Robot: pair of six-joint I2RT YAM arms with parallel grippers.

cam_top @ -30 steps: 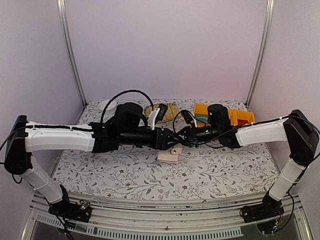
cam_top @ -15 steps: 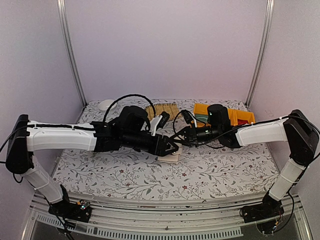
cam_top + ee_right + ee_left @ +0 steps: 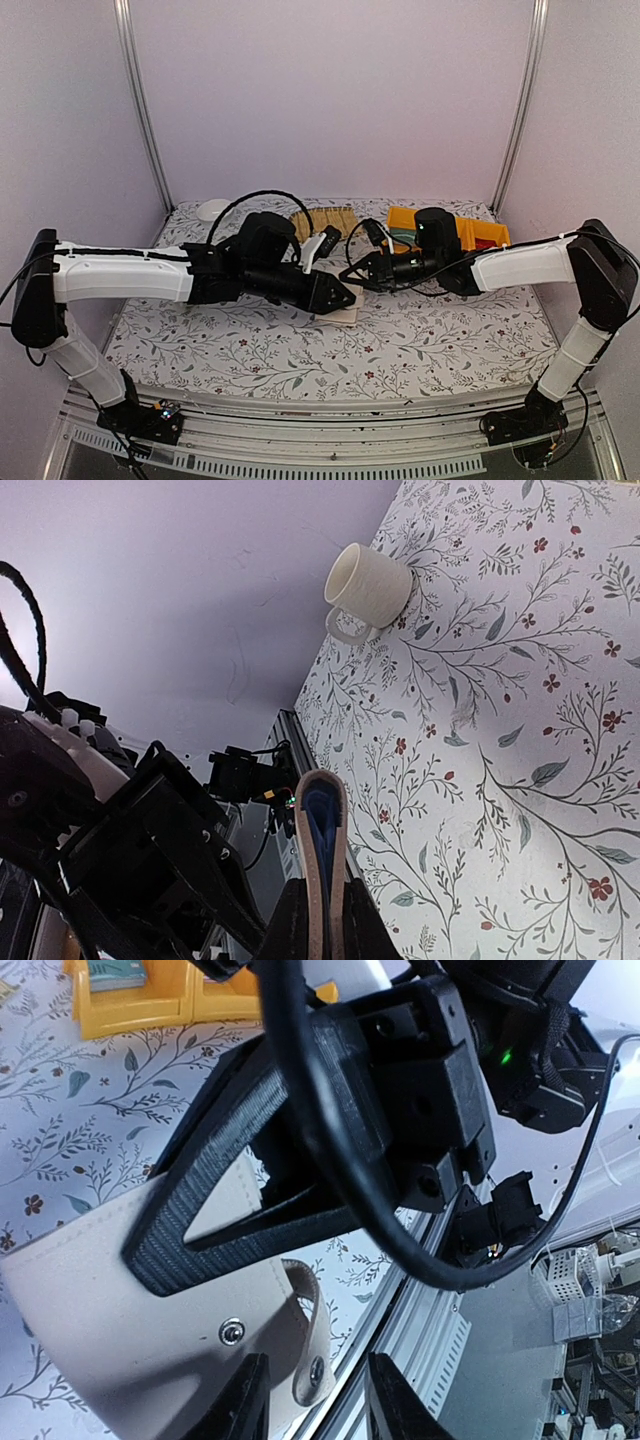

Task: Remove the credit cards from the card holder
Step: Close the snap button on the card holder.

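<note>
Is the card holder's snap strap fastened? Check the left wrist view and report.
No, the strap curls free, its snap end apart from the bare stud on the card holder.

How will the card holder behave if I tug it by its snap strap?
The card holder looks soft: its strap curls, so it would probably flex, not lift flat. Being thin, it is likely light and may slide on the tablecloth unless the right gripper pins it.

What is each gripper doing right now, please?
Left gripper: open, jaws either side of the card holder's snap tab.
Right gripper: shut on the card holder.
</note>
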